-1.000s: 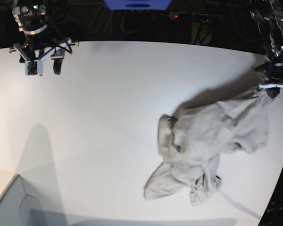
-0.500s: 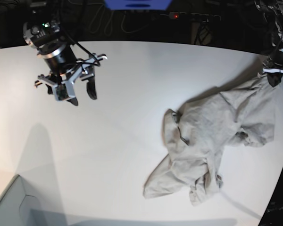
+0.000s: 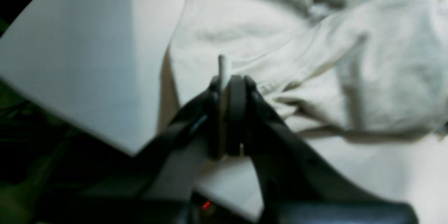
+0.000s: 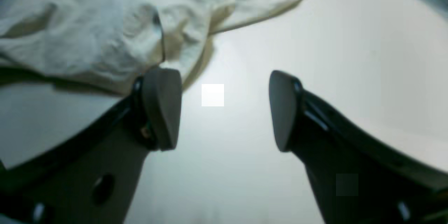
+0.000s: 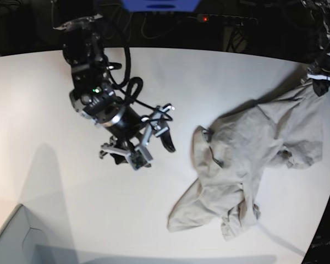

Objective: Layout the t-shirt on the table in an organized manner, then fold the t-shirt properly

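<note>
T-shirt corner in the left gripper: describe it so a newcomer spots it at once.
On the large white table, find the crumpled light grey-beige t-shirt at the base view's right. Its far-right corner, pulled taut, is the only part pinched by the black left gripper.

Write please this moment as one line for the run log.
stage: layout | left claw: shut on t-shirt edge | right claw: open, empty, beside shirt | t-shirt: crumpled on table
</note>
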Tool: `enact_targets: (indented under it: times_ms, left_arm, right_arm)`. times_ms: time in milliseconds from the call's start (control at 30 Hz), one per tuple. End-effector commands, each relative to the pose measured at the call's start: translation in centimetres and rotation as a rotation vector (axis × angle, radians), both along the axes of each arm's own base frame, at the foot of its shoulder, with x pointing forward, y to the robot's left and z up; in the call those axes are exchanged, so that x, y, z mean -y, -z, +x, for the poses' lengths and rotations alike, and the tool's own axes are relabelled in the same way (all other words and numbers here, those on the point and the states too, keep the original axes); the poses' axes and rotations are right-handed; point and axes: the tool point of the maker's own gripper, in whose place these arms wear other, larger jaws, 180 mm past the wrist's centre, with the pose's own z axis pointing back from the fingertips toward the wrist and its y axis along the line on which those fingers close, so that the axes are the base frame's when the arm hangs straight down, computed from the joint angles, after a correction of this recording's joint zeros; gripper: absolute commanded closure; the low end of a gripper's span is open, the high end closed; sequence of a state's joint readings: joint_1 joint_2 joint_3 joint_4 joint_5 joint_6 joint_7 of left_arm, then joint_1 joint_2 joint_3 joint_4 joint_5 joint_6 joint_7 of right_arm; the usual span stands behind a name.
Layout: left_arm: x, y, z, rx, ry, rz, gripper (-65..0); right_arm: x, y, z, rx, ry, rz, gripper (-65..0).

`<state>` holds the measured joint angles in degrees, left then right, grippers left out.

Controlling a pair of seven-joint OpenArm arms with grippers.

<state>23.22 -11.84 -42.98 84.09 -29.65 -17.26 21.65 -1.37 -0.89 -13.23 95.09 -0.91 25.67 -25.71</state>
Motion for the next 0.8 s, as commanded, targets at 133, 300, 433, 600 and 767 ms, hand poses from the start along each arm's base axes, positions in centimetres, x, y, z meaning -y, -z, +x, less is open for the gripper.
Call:
enact_targets:
  times_ms: [133,300,433,600,767]
  left_arm:
    - [-2.5,-2.2,-0.5,0.007,0.025,0.088,0.0]
    - [-2.5,-1.9,-0.9,-0.005,0.026,0.085,-0.6]
    - [-1.8,-1.5,-1.6,-0.013,0.021,0.069,-9.4]
    - [-1.3,-2.3,-1.0,0.016,0.028,0.066,-33.5]
    - [-0.4,-4.3,-0.6,0.088,0.039,0.032,-52.5]
  right_arm:
    - [-4.3,0.1,0.5,-0.003,-0.101,0.044,-40.2]
    - [-7.3,3.0,-0.8,-0.087,-0.179,0.033,-39.5]
    - [-8.5,5.0,-1.0,-0.153,-0.194,0.033,-39.5]
    - [-9.8,7.7,-0.7,-0.243,-0.205,0.020,-39.5]
    - [-11.0,9.2,-0.6,-0.257,-0.206,0.080,-39.5]
